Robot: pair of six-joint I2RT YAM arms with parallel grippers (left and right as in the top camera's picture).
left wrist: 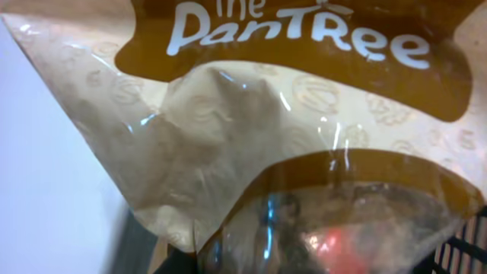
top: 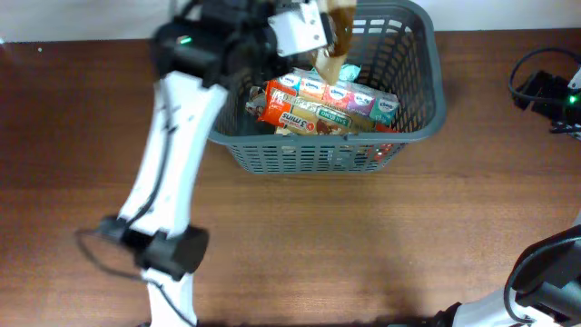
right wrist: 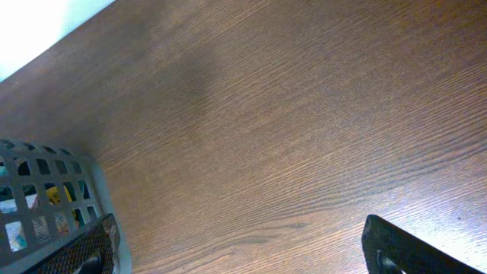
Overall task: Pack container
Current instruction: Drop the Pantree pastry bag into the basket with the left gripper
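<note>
The dark grey basket [top: 427, 64] stands at the table's far middle; its corner shows in the right wrist view [right wrist: 46, 198]. My left gripper [top: 320, 34] is over the basket's far left part, shut on a beige and brown "The Pantree" bag [top: 334, 56] that hangs down into it. The bag [left wrist: 251, 129] fills the left wrist view and hides the fingers. In the basket lie a row of tissue packs [top: 345, 95] and a red-orange packet [top: 289, 113]. My right gripper [right wrist: 240, 243] is open and empty above bare wood, right of the basket.
The wooden table [top: 363, 245] runs in front of and beside the basket. The left arm's base [top: 168, 250] stands at the front left. The right arm [top: 545, 272] enters at the front right, with its wrist and cables [top: 545, 91] at the far right.
</note>
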